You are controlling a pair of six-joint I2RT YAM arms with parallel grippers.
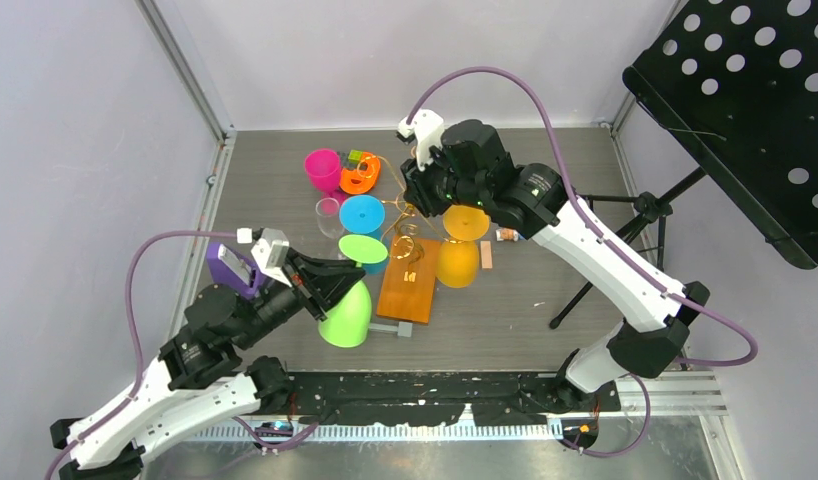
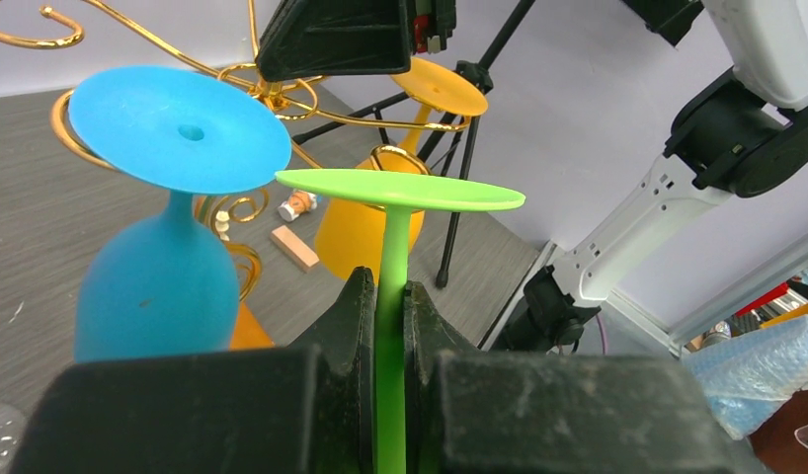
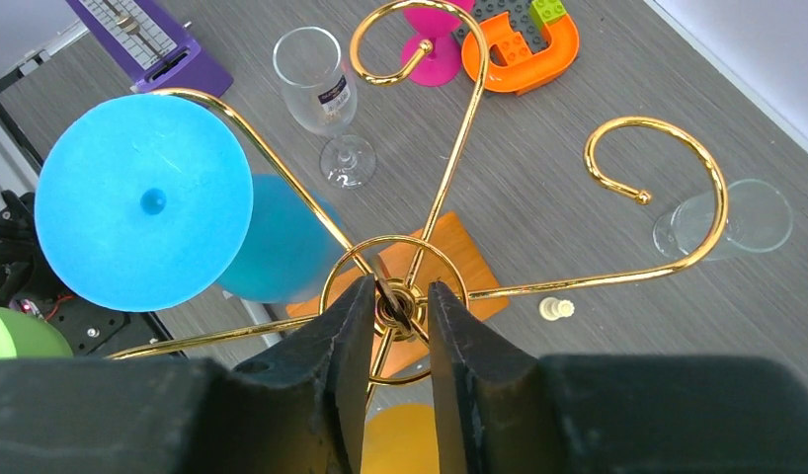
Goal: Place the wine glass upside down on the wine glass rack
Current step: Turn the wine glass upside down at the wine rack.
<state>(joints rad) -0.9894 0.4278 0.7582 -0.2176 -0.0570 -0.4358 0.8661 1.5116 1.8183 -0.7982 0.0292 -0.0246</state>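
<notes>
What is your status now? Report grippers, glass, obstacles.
Left gripper shut on green wine glass stem, foot up. Right gripper closing on rack top. Blue glass hangs close beside.

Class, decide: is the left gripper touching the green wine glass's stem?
Touching. The left wrist view shows the left gripper closed on the green wine glass, both fingers pressed against its stem with no gap.

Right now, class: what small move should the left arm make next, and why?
Probably slide the green glass stem into a free rack hook: the left gripper clamps it base-up beside the rack, whose top the right gripper is closing on.
</notes>
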